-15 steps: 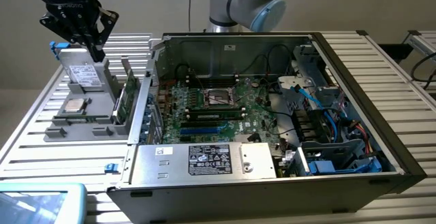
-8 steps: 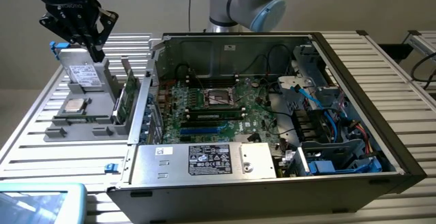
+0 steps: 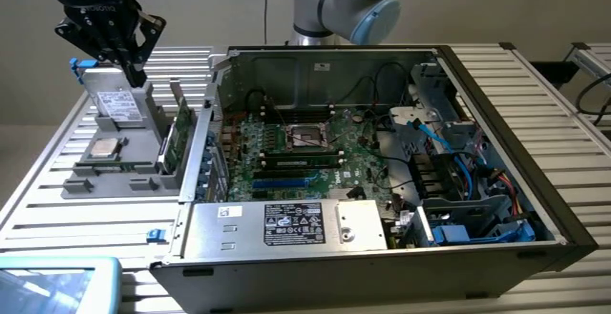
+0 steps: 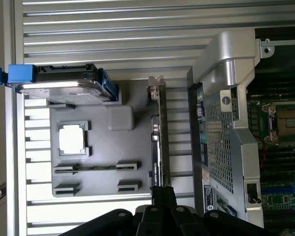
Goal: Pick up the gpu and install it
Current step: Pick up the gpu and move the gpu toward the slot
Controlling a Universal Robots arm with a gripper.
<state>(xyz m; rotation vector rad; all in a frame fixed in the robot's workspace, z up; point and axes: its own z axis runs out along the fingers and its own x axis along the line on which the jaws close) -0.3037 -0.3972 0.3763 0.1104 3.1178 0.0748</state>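
- Nearest the wrist camera, the black gripper (image 4: 162, 196) had its fingers pressed together, with nothing between them.
- From that camera the fingertips lined up with one end of the gpu (image 4: 157, 137); whether they touched it could not be told.
- In the exterior view the gripper (image 3: 137, 78) hung over the far end of the grey holder (image 3: 96, 182), above the hard drive (image 3: 119, 103).
- The gpu (image 3: 179, 128) stood on edge in a slot along the holder's (image 4: 103, 147) side closest to the computer case (image 3: 496, 114), not yet lifted.
- The hard drive (image 4: 59, 83), silver with blue rails, stood at one end of the holder, and a CPU (image 4: 72, 137) lay flat in a square recess beside it.
- The case lay open on the slatted table (image 3: 57, 214), showing the green motherboard (image 3: 286, 149), its bare CPU socket (image 3: 308, 136) and the labelled power supply (image 3: 286, 224).
- The robot arm's (image 3: 344, 6) blue-grey joint rose behind the case.
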